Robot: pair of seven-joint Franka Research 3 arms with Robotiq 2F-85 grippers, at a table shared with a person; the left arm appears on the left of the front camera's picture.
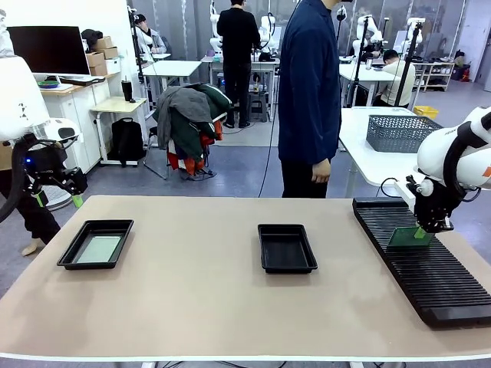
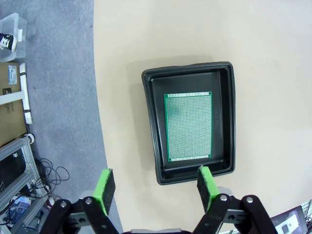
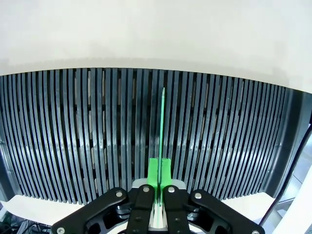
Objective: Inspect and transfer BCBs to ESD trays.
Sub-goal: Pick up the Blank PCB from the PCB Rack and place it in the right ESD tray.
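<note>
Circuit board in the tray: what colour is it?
Green, with a fine grid of tiny dots. The left wrist view shows the circuit board best.

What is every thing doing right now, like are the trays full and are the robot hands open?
left tray, holds one circuit board.
first circuit board, lying flat in the left tray.
middle tray, empty.
left gripper, open, holding nothing, above the left tray.
right gripper, shut on the second circuit board.
second circuit board, held on edge at the slotted rack.
</note>
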